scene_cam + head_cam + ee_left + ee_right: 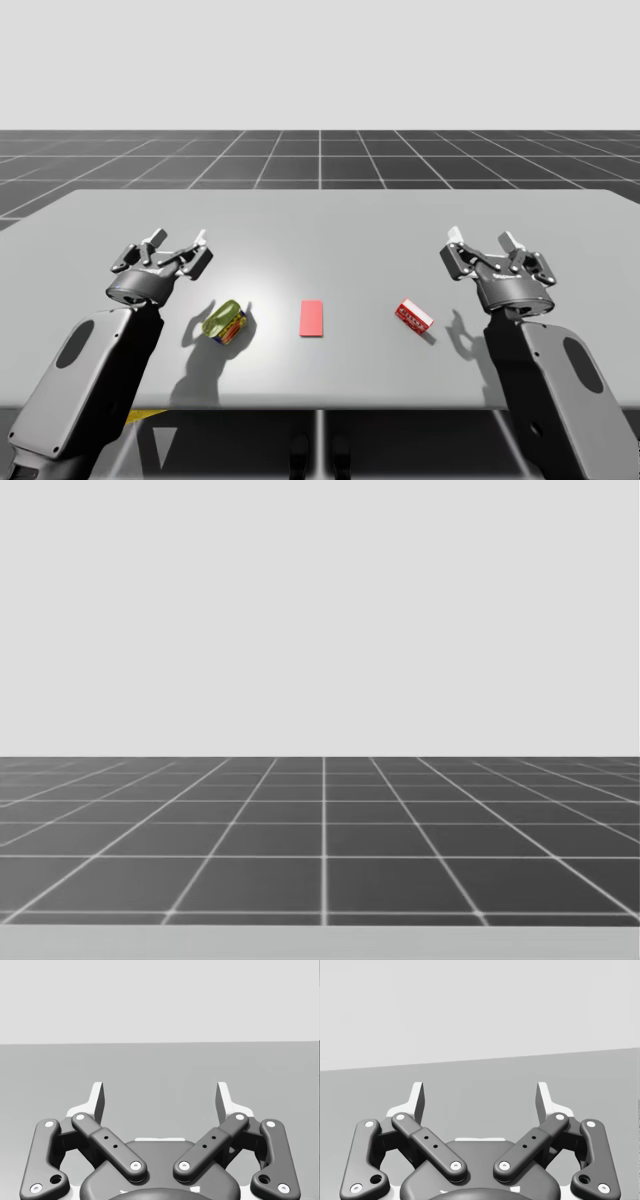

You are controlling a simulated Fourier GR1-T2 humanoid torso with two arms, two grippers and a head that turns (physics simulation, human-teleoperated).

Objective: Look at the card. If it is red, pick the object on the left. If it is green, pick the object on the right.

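A red card [312, 318] lies flat at the middle of the grey table [320, 215]. To its left a green and yellow can sits on the table. To the card's right rests a small red and white box [414, 316]. My left gripper [178, 243] hovers open above the table, behind and left of the can. My right gripper [484, 241] hovers open behind and right of the box. In the wrist views the left gripper [160, 1099] and the right gripper [480, 1099] hold nothing between their spread fingers.
The table stretches wide behind the objects, with its front edge [320, 408] close to my body. Beyond it lies a dark tiled floor [320, 840].
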